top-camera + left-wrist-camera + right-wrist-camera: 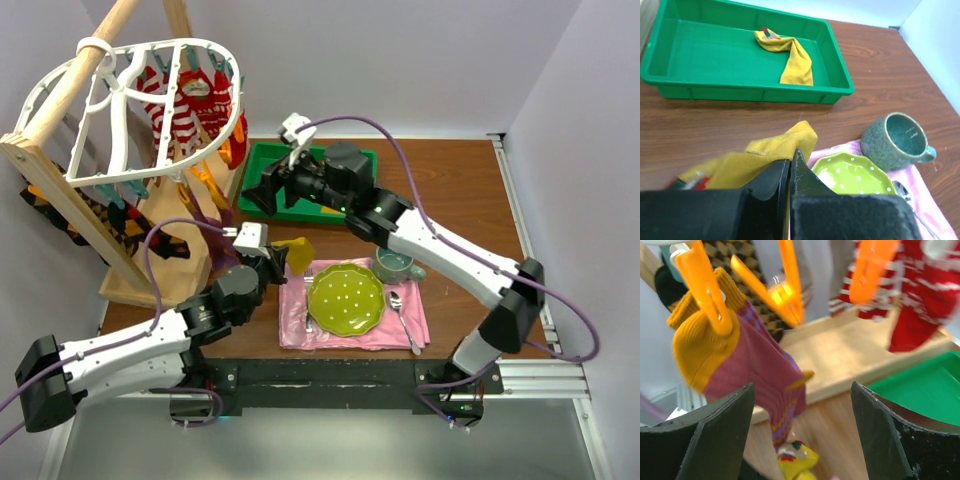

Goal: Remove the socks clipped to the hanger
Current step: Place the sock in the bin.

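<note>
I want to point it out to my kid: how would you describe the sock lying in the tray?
Find the green tray on the brown table, past the pink napkin. Lying loose on its floor is a single mustard yellow sock, bent in the middle. The left fingers pinch a second yellow sock; the other socks hang clipped to the white hanger.
</note>
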`<state>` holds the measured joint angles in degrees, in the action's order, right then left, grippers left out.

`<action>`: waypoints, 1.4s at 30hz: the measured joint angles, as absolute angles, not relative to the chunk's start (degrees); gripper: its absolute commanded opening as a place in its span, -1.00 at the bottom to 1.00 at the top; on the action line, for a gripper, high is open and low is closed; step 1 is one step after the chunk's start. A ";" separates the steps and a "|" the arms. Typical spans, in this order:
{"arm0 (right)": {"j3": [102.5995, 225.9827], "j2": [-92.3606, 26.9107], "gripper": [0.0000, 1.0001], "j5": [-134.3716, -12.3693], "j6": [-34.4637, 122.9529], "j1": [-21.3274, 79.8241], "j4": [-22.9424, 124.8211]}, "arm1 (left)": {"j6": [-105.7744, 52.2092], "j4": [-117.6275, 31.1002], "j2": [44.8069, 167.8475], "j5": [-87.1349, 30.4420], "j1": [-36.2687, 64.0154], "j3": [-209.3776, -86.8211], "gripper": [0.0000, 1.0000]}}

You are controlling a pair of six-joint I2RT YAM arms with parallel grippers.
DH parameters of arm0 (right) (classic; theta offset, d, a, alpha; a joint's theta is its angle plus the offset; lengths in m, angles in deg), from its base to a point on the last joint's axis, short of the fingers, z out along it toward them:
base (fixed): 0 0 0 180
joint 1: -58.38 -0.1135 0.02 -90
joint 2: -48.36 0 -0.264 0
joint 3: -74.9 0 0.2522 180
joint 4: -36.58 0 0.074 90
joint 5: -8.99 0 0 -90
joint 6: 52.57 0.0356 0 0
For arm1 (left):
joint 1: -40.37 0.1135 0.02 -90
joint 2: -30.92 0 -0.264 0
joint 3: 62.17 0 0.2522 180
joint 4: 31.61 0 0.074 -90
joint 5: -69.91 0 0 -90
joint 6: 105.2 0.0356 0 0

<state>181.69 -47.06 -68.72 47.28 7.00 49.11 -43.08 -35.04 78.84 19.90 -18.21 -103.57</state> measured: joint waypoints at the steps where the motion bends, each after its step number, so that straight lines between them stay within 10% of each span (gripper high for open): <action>1: 180.07 -45.25 0.68 -70.23 47.28 7.00 49.48 | -42.58 -34.58 79.52 19.46 -18.21 -103.59 -1.00; 27: 153.08 -1.62 0.71 -113.09 55.04 7.07 65.11 | -27.48 -21.99 131.56 5.76 -3.81 -147.11 -0.98; 32: 152.60 -1.20 0.71 -113.24 55.41 7.07 67.84 | -27.19 -23.57 142.14 3.62 -0.14 -155.13 0.46; 35: 152.49 -1.77 0.72 -113.33 55.39 7.07 69.20 | -27.15 -24.99 143.98 3.09 0.71 -155.68 0.81; 42: 151.86 -3.02 0.72 -113.44 55.39 7.07 70.03 | -26.89 -25.12 142.75 1.28 0.28 -155.54 0.88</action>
<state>151.86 -3.02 -113.44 55.39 7.07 70.03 -26.89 -25.12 142.75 1.28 0.28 -155.54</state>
